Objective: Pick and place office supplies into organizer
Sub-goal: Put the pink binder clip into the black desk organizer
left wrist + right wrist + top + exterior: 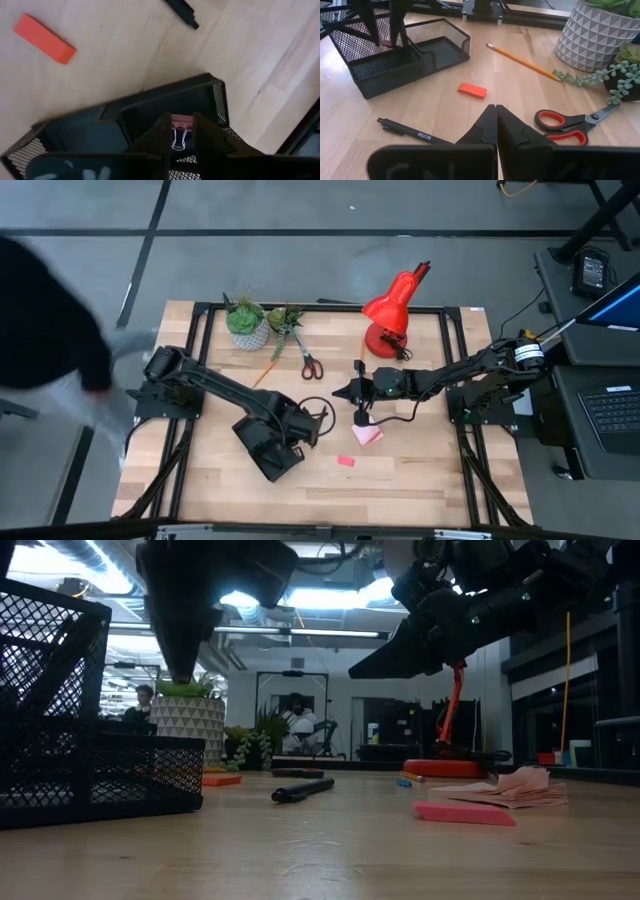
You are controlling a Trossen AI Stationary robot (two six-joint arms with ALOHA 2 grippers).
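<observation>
We see the left jaws clenched on a binder clip, held above the organizer near the desk's front. The right jaws are pressed together, empty, hovering over the desk near a pen, eraser and scissors.

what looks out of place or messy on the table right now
The pink sticky-note pad looks ruffled, its top sheets curled up instead of lying flat. Otherwise it is only loose supplies: scissors, pencil, black pen and red eraser lie scattered outside the organizer. Nothing looks spilled or broken.
</observation>
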